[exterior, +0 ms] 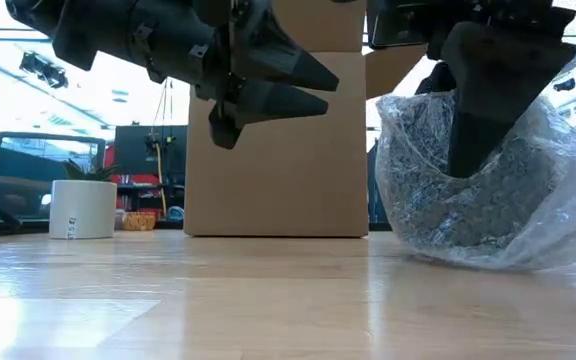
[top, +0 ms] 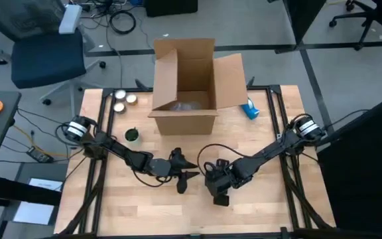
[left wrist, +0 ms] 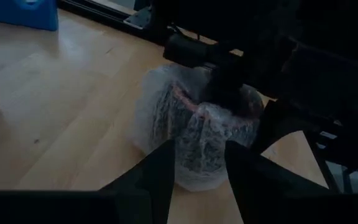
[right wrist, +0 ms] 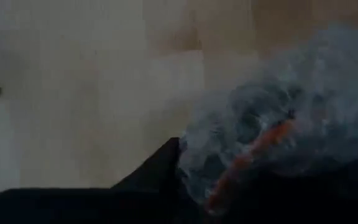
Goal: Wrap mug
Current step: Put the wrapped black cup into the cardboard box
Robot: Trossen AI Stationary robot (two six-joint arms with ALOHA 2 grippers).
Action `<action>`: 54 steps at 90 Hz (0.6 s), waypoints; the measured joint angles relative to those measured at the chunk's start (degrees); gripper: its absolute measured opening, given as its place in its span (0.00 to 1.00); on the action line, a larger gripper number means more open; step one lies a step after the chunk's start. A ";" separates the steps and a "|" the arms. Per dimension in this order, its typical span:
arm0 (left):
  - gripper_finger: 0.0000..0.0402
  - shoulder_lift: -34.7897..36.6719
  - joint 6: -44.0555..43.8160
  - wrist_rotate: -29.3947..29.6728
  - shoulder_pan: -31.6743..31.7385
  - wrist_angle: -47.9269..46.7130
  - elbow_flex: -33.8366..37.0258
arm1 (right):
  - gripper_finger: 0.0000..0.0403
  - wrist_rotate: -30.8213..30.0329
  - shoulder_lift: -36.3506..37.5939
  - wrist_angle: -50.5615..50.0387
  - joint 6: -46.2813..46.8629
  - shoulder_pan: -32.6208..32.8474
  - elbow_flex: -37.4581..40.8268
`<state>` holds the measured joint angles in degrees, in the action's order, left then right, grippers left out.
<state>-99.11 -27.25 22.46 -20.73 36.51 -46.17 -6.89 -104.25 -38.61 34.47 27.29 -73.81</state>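
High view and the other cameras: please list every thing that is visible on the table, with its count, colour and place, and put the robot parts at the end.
Bubble-wrapped mug: one, clear wrap over a dark mug with an orange rim, front centre-right of the table.
Open cardboard box: one, brown, back centre, flaps up, some clear wrap inside.
Small round metal tins: three, silver, left of the box.
Small potted plant: one, green in a white pot, front-left of the box.
Blue object: one, right of the box.
Wooden table: one, light wood.
Left gripper: one, dark, fingers open, left of the mug, touching nothing.
Right gripper: one, dark, fingers reaching into the wrapped mug.
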 joint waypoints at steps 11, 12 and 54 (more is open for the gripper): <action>0.31 0.00 -0.01 0.00 0.00 0.00 0.00 | 0.05 2.87 -0.15 -4.02 0.58 0.32 -2.62; 0.31 0.00 0.00 0.00 -0.01 0.00 0.00 | 0.05 2.90 -0.15 -4.45 0.81 0.41 -2.98; 0.31 0.00 0.00 0.01 0.00 0.00 0.00 | 0.05 -3.68 0.42 -21.07 1.50 8.61 -29.85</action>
<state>-99.11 -27.26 22.47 -20.73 36.51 -46.17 -10.56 -103.83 -59.68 35.97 35.90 -103.66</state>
